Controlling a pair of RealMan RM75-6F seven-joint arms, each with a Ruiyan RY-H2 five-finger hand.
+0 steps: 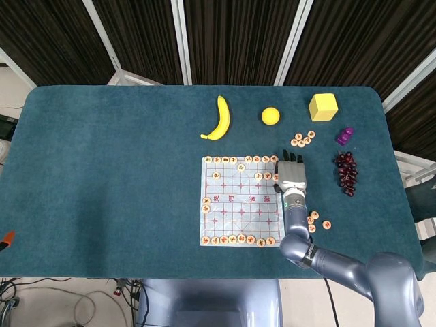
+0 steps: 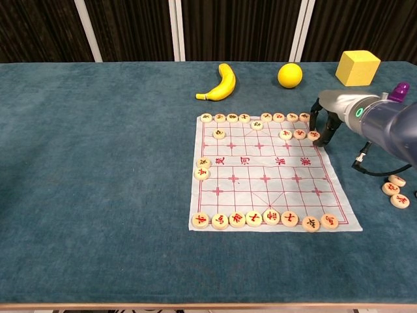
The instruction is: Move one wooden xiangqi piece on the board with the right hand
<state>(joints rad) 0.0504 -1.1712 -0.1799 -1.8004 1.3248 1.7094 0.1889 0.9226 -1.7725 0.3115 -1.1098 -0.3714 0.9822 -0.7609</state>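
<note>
One hand in play: the right hand (image 2: 324, 121) is low at the far right corner of the board (image 2: 260, 176), fingers pointing forward and spread apart, nothing between them as far as the chest view shows.
Left hand: not seen in either view.
Nearest piece: a wooden piece (image 2: 313, 135) on the board's right edge, second row from the far side, sits just beside the fingertips (image 2: 320, 140); whether they touch it I cannot tell.
Direction: from the hand the piece lies to the left, toward the board's middle, so the reach looks like a short sweep rather than a drop.
Neighbours: two more pieces (image 2: 292, 134) sit close on its left in the same row, which may crowd a pinch.
Stage: judged as the approach, the piece not yet lifted.
Off the board: spare pieces (image 2: 393, 190) near the right arm, a banana (image 2: 221, 83) and a yellow block (image 2: 357, 67) on the table (image 2: 98, 163).
</note>
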